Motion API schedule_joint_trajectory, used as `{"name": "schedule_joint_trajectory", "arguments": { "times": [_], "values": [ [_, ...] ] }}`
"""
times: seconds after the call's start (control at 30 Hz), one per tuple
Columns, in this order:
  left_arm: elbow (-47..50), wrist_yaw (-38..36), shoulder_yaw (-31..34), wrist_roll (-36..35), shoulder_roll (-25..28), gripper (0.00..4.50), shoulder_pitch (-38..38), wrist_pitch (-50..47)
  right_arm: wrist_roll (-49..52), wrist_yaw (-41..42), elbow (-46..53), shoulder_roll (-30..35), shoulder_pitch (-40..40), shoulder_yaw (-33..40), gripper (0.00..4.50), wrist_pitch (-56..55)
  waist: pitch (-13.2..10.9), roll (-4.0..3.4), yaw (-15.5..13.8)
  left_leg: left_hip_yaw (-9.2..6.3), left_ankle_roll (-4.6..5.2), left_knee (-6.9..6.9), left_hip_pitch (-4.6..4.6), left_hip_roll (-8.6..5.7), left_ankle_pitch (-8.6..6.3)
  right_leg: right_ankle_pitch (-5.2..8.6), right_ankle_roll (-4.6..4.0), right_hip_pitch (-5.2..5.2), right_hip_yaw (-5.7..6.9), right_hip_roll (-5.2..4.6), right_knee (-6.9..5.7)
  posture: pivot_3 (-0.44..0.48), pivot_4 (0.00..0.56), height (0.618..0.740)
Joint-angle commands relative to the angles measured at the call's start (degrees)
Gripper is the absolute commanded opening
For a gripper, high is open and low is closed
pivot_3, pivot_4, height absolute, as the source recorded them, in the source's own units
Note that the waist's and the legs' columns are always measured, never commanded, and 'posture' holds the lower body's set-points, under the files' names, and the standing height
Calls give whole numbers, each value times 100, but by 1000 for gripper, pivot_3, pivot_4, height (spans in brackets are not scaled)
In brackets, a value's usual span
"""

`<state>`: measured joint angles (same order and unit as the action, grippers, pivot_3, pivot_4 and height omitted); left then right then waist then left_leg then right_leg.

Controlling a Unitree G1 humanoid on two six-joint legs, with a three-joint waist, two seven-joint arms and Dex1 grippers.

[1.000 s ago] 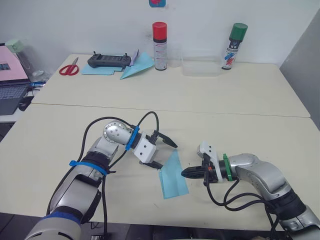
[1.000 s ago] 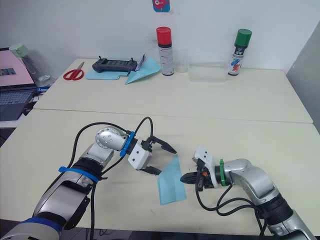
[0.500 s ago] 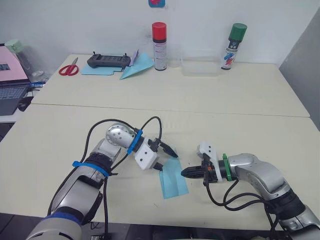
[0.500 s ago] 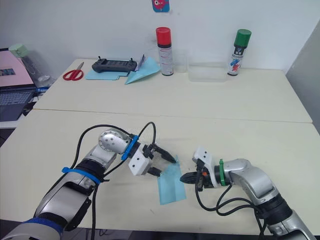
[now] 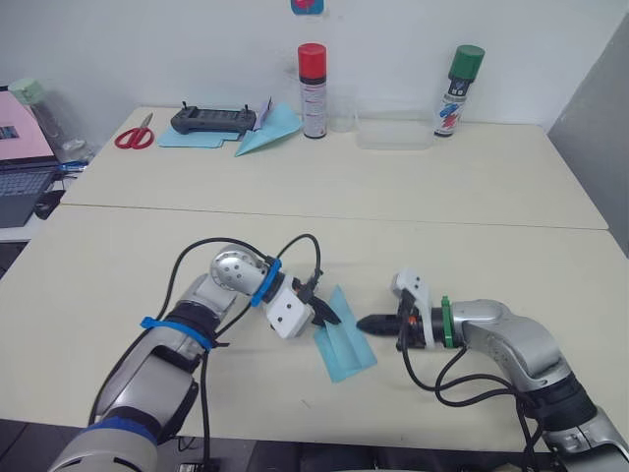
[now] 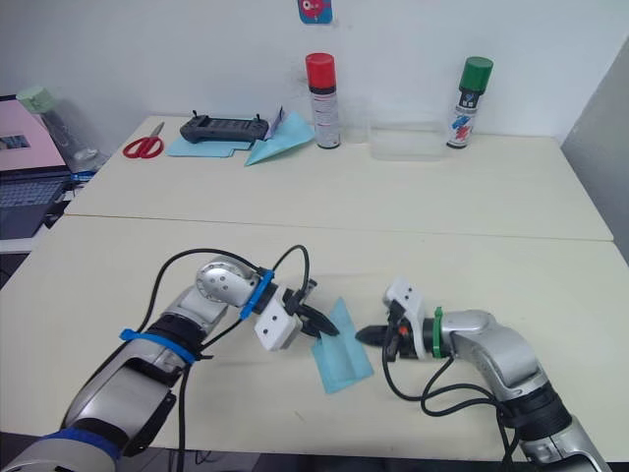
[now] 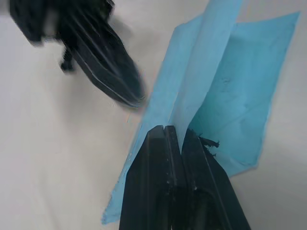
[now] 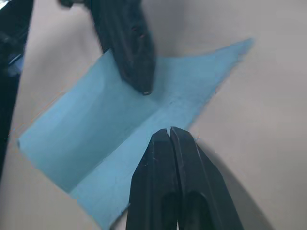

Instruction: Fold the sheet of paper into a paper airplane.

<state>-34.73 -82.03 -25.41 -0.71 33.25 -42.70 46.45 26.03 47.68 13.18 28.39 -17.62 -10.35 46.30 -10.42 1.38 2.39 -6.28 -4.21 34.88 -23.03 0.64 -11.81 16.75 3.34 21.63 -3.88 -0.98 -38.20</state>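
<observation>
Sheet of paper [image 5: 344, 337] | folded, long axis near-far | left tool [image 5: 329, 315] pinching

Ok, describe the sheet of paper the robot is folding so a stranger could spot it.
On the near table, between the two grippers, lies the sheet of paper, light blue and partly folded. Unlike the blue papers at the far table's back, the left gripper pinches its raised fold.

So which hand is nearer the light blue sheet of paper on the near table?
Left. The left hand is shut on the light blue sheet of paper, pinching its raised fold; the right hand is shut, at its edge.
</observation>
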Motion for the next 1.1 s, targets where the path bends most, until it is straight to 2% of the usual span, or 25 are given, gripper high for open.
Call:
{"name": "schedule_joint_trajectory", "arguments": {
  "times": [0.03, 0.13, 0.23, 0.3, 0.43, 0.57, 0.73, 0.83, 0.93, 1.03, 1.1],
  "values": [
    [1253, 58, 393, -40, 658, 13, 170, -1998, 142, -596, 376, -189, -148, 691, 0, -66, -1, -2, 22, 0, 0, 0, 0, 0, 0, 0, 0, 2, 1, 0, -3, 0, 150, 740],
    [2488, 23, 578, 125, 1305, 13, 381, -3772, 45, -876, 606, -325, 46, 747, 0, -138, -4, -2, 80, 2, 0, -3, 0, -3, 0, 6, 2, 12, -2, -4, -35, 0, 150, 740],
    [3654, 57, 638, 168, 1675, 13, 729, -5266, -64, -1085, 744, -467, 262, 614, 0, -251, -6, -4, 85, -2, 0, -6, 0, -2, 0, 27, -16, 23, 5, -3, -64, 0, 150, 740],
    [4434, 503, 589, 366, 1550, 13, 1005, -6539, -312, -1120, 754, -416, 421, 385, 0, -490, -17, -21, 73, -4, 0, -7, 1, -1, 0, 36, -24, 25, 8, -4, -73, 0, 150, 740],
    [5427, 1186, 452, 591, 1148, 13, 1276, -8368, -541, -1130, 763, -281, 496, 303, 0, -753, -25, -18, 81, -1, 0, 0, 1, -2, 0, 38, -26, 27, 4, -2, -75, 0, 150, 740],
    [5779, 1747, 112, 944, 888, 13, 1334, -9076, -631, -1101, 694, -107, 496, 377, 0, -923, -26, -16, 83, 0, -1, 3, 6, 0, 1, 38, -26, 27, 1, 2, -78, 0, 150, 740],
    [5935, 2092, -180, 1011, 664, 13, 1357, -9062, -625, -1071, 592, 25, 519, 526, 0, -1025, -26, -16, 70, 2, -1, 3, 5, 2, 1, 38, -27, 26, -2, 3, -77, 0, 150, 740],
    [5916, 2025, -63, 818, 717, 738, 1295, -8951, -604, -1042, 604, 95, 496, 624, 0, -1019, -26, -16, 65, 4, -1, 2, 6, 2, 1, 37, -27, 26, -3, 3, -77, 0, 150, 740],
    [5929, 1843, 211, 502, 842, 1670, 1219, -8848, -608, -956, 643, 205, 475, 670, 0, -1022, -26, -16, 58, 3, -1, 2, 6, 2, 1, 37, -27, 26, -3, 3, -77, 0, 150, 740],
    [6032, 1278, 770, -133, 1281, 2601, 1199, -8682, -539, -621, 819, 574, 502, 715, 0, -978, -27, -14, 59, 5, -1, 2, 6, 2, 1, 37, -27, 27, -4, 3, -77, 0, 150, 740],
    [5768, 993, 1191, -458, 1597, 3220, 1100, -8396, -588, -325, 861, 905, 523, 702, 0, -1127, -29, -15, 58, 6, -1, 1, 3, 3, 1, 38, -28, 33, -3, 2, -77, 0, 150, 740]
  ]
}}
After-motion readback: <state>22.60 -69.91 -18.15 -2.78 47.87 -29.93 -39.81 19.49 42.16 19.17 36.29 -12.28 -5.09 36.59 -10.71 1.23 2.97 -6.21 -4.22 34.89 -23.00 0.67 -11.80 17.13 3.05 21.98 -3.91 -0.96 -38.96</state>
